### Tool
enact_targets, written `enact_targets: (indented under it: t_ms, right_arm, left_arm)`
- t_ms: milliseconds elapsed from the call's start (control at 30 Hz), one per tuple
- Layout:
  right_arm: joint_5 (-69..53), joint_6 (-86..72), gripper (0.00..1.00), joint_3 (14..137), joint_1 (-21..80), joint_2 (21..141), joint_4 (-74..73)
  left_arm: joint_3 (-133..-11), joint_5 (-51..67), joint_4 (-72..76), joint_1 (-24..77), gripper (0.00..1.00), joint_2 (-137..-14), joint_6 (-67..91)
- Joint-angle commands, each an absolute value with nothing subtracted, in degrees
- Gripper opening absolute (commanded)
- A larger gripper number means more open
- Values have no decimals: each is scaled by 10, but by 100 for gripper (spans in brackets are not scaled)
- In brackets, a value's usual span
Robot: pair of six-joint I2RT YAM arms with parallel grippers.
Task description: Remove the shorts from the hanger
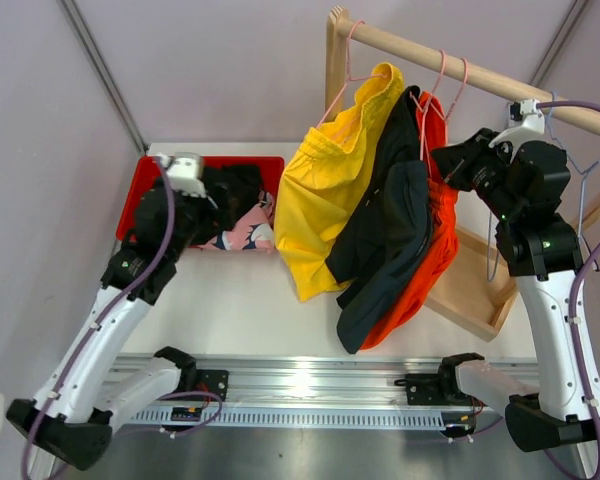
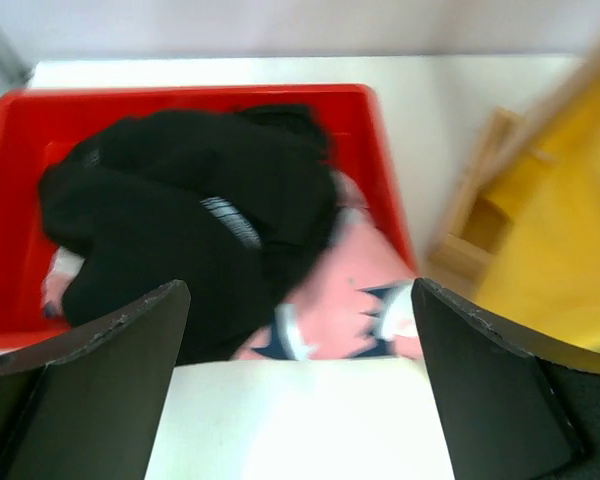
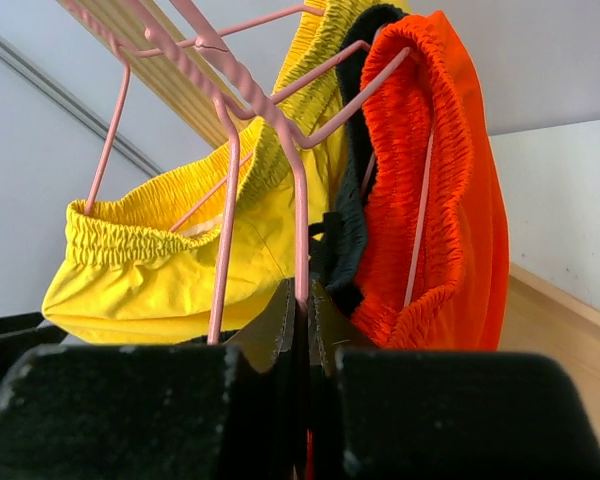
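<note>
Yellow shorts (image 1: 325, 190), dark charcoal shorts (image 1: 390, 230) and orange shorts (image 1: 435, 255) hang on pink hangers (image 1: 442, 75) from a wooden rail (image 1: 480, 75). My right gripper (image 1: 452, 165) is shut on a pink hanger wire (image 3: 300, 200), beside the yellow shorts (image 3: 180, 270) and orange shorts (image 3: 430, 170) in the right wrist view (image 3: 307, 292). Black shorts (image 1: 230, 190) and pink navy-patterned shorts (image 1: 245, 232) lie in a red bin (image 1: 145, 185). My left gripper (image 1: 205, 215) is open and empty over the bin's near edge (image 2: 298, 290).
The rack's wooden base frame (image 1: 475, 290) stands on the white table (image 1: 230, 300) at the right. An empty blue hanger (image 1: 580, 170) hangs on the rail behind my right arm. The pink shorts (image 2: 350, 310) spill over the bin's near rim.
</note>
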State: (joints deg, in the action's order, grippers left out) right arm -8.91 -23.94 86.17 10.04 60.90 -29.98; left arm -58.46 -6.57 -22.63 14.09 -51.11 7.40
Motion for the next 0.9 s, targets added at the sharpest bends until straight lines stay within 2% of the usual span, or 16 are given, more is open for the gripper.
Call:
enact_targets:
  t_ms: [0,167,233,367,600,867]
  right_arm:
    - [-76,-231,0,899,105,599,-273]
    - [-41,-230,0,951,107,585,-293]
    - [-13,-230,0,978,107,575,-302]
    - [21,-231,0,1014,107,551,-321]
    - [52,-258,0,1042,108,518,-377]
    - [56,-281,0,955,106,476,-383]
  left_arm:
    - [-663,-150,-228,311,99,-515,27]
    - [-794,-226,-274,509,99,-582,13]
    - [-837,-247,-280,558,99,-607,8]
    - [-888,-229,-272,662,99,-653,2]
    - [-949,-198,-220,783,99,-763,3]
    - [-1022,-140,-158,867,99,-860,18]
